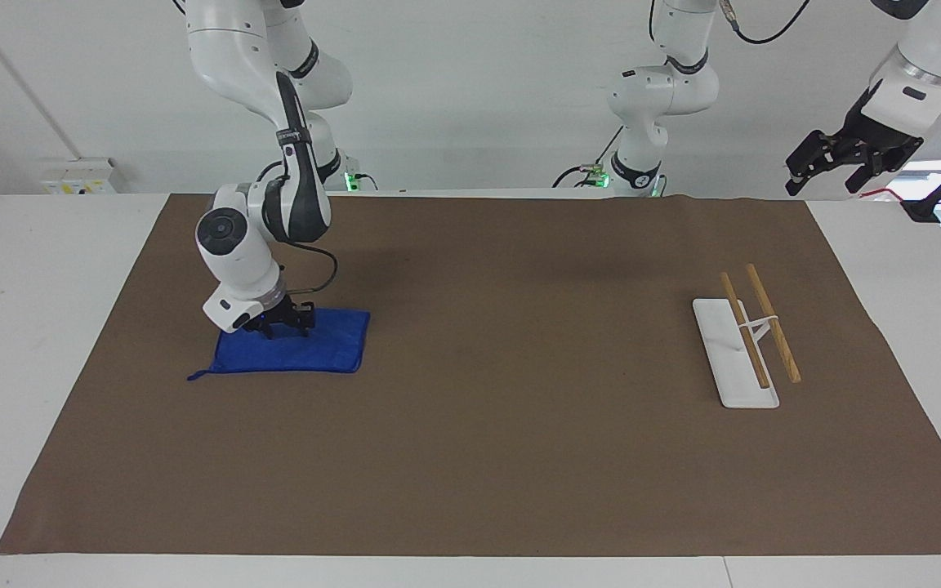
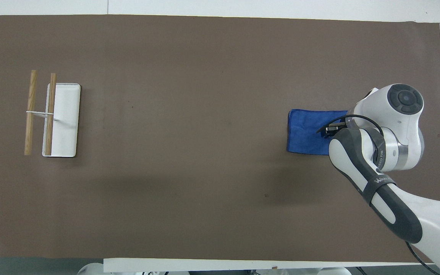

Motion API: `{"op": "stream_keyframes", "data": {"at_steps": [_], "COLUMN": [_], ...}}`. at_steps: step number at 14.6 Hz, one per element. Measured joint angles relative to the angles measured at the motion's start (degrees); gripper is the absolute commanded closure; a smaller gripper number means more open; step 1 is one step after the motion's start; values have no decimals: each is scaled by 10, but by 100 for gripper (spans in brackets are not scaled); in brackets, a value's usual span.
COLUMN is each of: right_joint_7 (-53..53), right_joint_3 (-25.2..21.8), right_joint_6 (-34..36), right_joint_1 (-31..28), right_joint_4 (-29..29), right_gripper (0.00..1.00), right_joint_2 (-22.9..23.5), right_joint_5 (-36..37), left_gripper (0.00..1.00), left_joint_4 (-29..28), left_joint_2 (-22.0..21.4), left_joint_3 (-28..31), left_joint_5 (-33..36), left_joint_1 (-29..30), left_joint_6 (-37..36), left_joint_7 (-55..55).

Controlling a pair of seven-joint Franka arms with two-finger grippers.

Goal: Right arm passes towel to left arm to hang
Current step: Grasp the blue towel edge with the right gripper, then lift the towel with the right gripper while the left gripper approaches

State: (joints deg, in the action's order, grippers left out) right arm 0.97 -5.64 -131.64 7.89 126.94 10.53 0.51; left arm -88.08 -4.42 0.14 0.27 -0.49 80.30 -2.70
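Note:
The blue towel (image 1: 319,349) lies flat on the brown mat toward the right arm's end of the table, its thin loop tail (image 1: 198,375) at the corner away from the robots. It also shows in the overhead view (image 2: 304,131). My right gripper (image 1: 284,327) is down on the middle of the towel, fingers spread and touching the cloth. In the overhead view the right gripper (image 2: 327,129) is mostly hidden under its own arm. My left gripper (image 1: 828,173) waits open and empty, high over the left arm's end of the table.
A white rack base (image 1: 724,351) with two wooden bars (image 1: 773,322) stands toward the left arm's end; it also shows in the overhead view (image 2: 65,118). The brown mat (image 1: 519,457) covers most of the table.

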Motion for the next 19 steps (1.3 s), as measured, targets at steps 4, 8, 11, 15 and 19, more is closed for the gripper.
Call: {"op": "stream_keyframes", "data": {"at_steps": [4,8,11,15,19], "right_joint_7": [8,15,15,16,-61], "right_joint_3": [0,0,1,11,26], "right_joint_6": [-15,-15,9,145,221], "right_joint_1": [0,0,0,1,29], "right_joint_4": [7,7,-10,-117,-201], "right_gripper": [93,100,100,100,100], "right_joint_2": [-4,-5,-5,-8,-10], "right_joint_5": [0,0,-3,-91,-197], "left_gripper": [0,0,0,0,0], "left_joint_4": [0,0,0,0,-5], "left_joint_2": [0,0,0,0,-1], "left_joint_3": [1,2,2,2,2], "left_joint_5": [0,0,1,1,1], "left_joint_1": [0,0,0,0,0], "left_joint_6": [0,0,0,0,5], "left_joint_7": [0,0,0,0,0]}}
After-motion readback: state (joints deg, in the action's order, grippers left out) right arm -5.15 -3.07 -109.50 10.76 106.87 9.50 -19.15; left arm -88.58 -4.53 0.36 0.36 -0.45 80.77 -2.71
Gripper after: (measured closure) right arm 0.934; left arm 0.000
